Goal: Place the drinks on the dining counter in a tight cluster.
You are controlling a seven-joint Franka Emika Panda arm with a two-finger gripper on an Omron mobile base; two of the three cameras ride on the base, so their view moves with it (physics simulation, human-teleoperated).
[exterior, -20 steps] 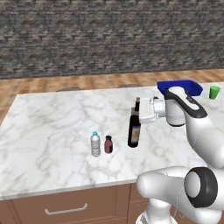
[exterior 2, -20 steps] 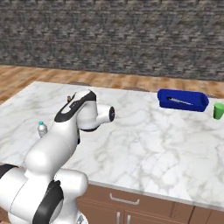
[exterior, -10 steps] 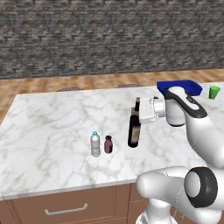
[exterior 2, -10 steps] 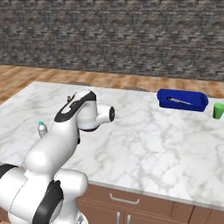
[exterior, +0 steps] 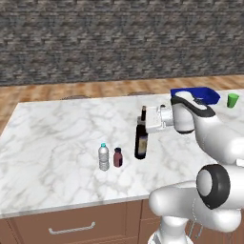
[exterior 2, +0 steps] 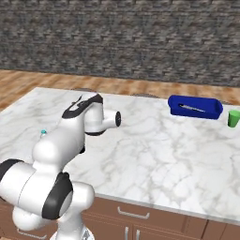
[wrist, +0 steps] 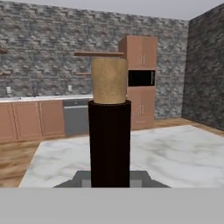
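The hand (exterior: 144, 119) is clamped on the neck of the upright wine bottle (exterior: 140, 142), which stands on the worktop (exterior: 62, 138).

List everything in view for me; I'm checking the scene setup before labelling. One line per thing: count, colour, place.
wine bottle: one, dark with cream label, upright mid-counter, neck gripped
water bottle: one, clear with blue cap, left of the wine bottle
small bottle: one, purple-brown, between those two
tray: one, blue, far right of counter
cup: one, green, beside the tray
dining counter: one, white grey-veined marble, wooden drawers below
gripper: one, white, jaws shut on the wine bottle's neck
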